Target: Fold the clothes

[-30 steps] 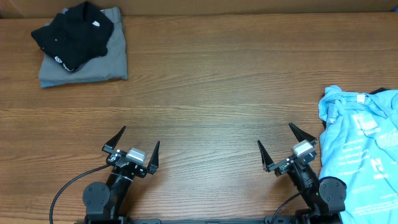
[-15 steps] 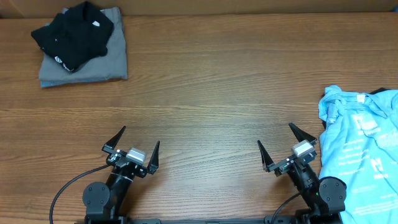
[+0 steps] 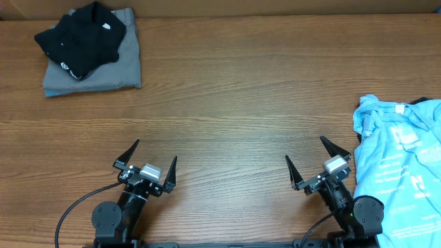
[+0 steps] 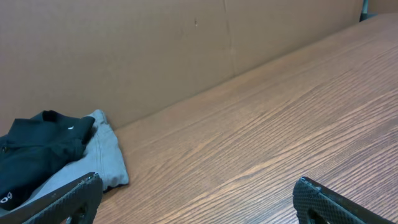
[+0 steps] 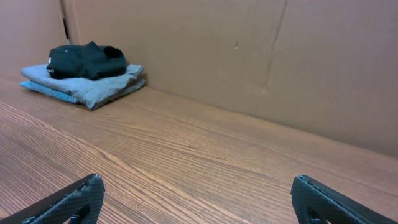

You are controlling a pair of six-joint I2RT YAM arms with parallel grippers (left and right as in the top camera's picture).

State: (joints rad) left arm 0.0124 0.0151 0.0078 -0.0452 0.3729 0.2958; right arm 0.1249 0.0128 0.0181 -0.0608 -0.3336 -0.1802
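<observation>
- Near edge of the desk (image 3: 241, 103): left gripper (image 3: 156, 151) and right gripper (image 3: 304, 149) hover side by side, well apart. Both have their jaws spread wide and nothing between them.
- Near right corner: light blue tee (image 3: 403, 172) lies loose and rumpled, running off the right edge, just beside the right gripper.
- The tee is my pick for the next piece to fold. It looks thin, light and limp, so it will sag and bunch when lifted but is not fragile. Best hold is probably at the shoulders or along the hem, one arm on each side, to spread it flat.
- White print runs down the tee's front, too small to read.
- Middle of the desk: bare wood grain.
- Far left corner: black shirt (image 3: 79, 38) sits bunched on top of a flat-folded grey garment (image 3: 117, 69). It is soft, with a stand-up collar, and looks only loosely folded.
- Small white logos show on the black shirt, but none is legible.
- Beyond the far edge: plain cardboard wall (image 4: 124, 50) with no markings.
</observation>
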